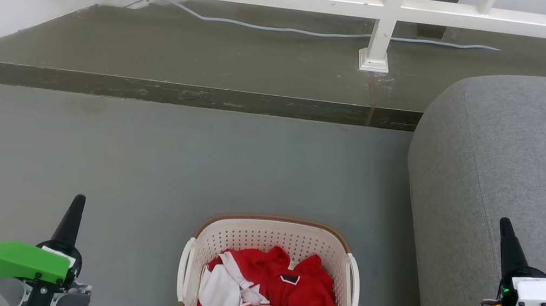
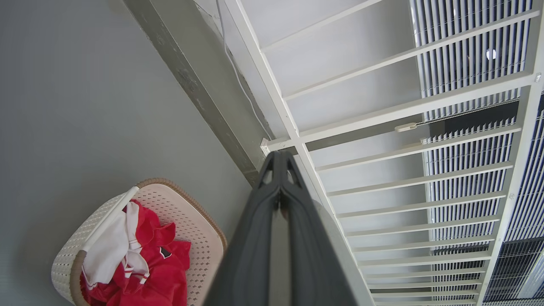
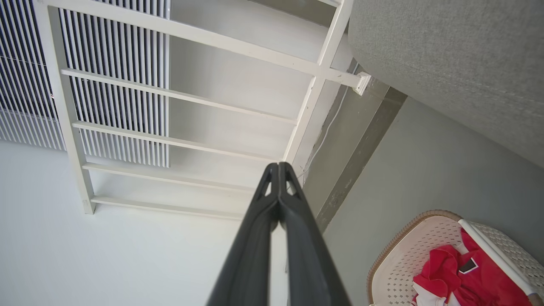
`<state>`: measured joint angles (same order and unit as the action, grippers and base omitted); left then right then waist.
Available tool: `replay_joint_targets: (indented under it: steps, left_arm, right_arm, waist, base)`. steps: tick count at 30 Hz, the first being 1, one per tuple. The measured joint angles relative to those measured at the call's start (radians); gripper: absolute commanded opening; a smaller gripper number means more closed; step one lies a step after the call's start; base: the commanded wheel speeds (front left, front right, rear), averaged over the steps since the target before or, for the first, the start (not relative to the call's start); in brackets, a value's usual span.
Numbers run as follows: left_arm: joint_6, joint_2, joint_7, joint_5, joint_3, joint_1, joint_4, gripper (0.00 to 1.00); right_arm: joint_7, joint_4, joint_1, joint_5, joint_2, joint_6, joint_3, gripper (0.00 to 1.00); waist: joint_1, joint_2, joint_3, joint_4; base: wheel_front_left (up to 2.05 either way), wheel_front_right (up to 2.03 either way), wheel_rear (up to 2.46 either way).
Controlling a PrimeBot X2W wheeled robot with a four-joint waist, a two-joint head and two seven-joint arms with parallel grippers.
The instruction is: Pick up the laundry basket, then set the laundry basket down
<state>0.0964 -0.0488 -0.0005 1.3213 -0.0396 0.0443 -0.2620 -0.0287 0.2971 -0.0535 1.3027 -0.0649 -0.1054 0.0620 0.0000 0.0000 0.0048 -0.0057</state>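
Note:
The laundry basket (image 1: 275, 235), cream-white and perforated with a brown rim and white side handles, stands on the grey floor at the bottom centre of the head view, holding red and white clothes. It also appears at the lower left of the left wrist view as the laundry basket (image 2: 193, 238) and at the lower right of the right wrist view as the laundry basket (image 3: 408, 250). My left gripper (image 1: 77, 201) is at the lower left, well clear of the basket, fingers together with nothing held. My right gripper (image 1: 505, 225) hangs over the sofa to the right, also shut and empty.
A grey sofa (image 1: 516, 175) fills the right side, close to the basket. A raised dark step (image 1: 195, 91) runs across behind, with a white railing (image 1: 384, 23) and a cable (image 1: 282, 28) on it. Open grey floor (image 1: 113, 160) lies left of the basket.

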Motion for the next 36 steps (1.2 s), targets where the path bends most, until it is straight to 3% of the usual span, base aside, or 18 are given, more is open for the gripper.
replay_joint_targets:
  steps: [25,36]
  left_arm:
    - [0.019,-0.001,0.076,0.289,0.077,0.010,-0.013,0.00]
    - [0.027,-0.002,0.080,0.305,0.084,0.011,-0.014,0.00]
  right_arm:
    - [-0.080,-0.009,-0.005,0.276,0.024,-0.009,0.072,0.00]
    - [-0.080,-0.010,-0.006,0.296,0.025,-0.009,0.078,0.00]
  waist:
    - [0.0000,0.0000,-0.002,0.005]
    - [0.0000,0.0000,-0.002,0.006]
  base:
    - [0.00,0.00,0.00]
    - [0.00,0.00,0.00]
